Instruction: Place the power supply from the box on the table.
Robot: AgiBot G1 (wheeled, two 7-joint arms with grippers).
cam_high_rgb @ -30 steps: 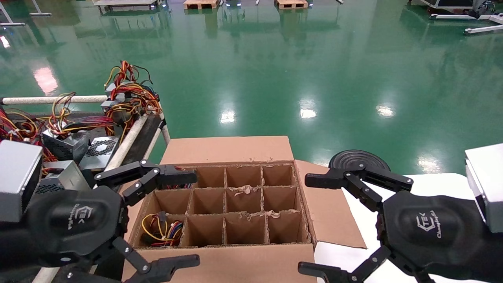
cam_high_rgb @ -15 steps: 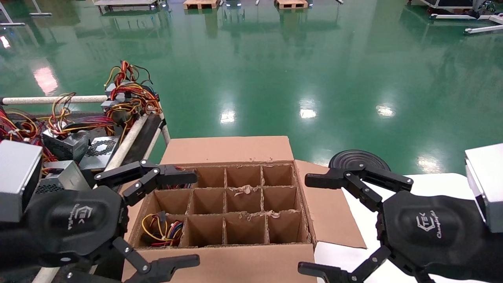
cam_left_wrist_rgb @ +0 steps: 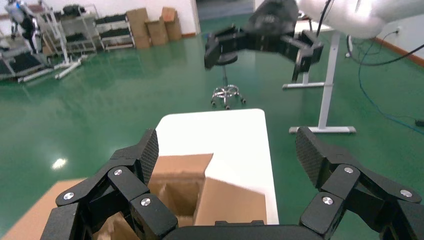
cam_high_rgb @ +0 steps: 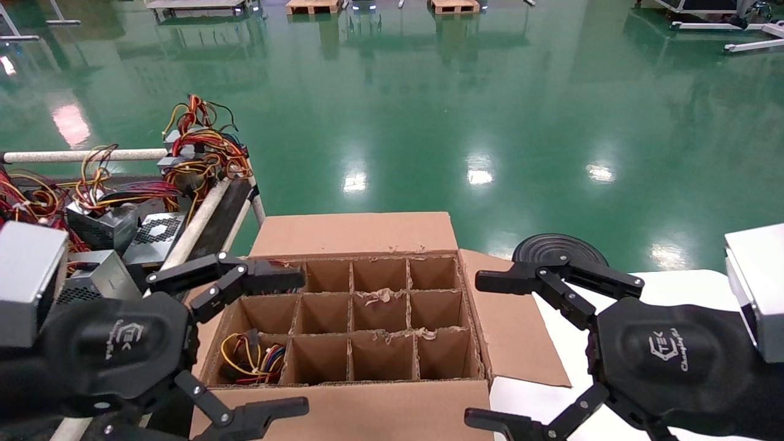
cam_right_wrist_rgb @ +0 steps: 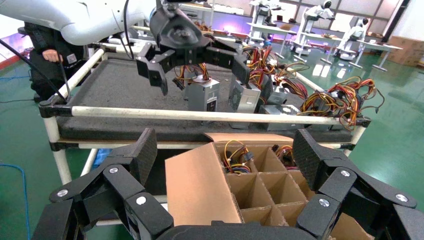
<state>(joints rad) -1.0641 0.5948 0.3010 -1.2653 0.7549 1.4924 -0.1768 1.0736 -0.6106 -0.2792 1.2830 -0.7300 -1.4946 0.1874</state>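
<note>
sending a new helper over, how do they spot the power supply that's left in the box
Find the brown cardboard box with the divider grid. The power supply sits in its near-left corner cell, a loose bundle of looping yellow wires; the far-left cell's tangle is tighter, mostly hidden.

A factory-like robot workshop: glossy green floor (cam_high_rgb: pixel 429 110), pallets (cam_high_rgb: pixel 454 6), stacked cartons (cam_left_wrist_rgb: pixel 150 27), other robots (cam_right_wrist_rgb: pixel 356 34).

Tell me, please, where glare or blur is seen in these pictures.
Head view: bright lamp reflections lie on the glossy green floor; the box looks evenly lit. Left wrist view: the box corner near the open left claw is blurred. Right wrist view: the power supply shows fairly clearly.
</note>
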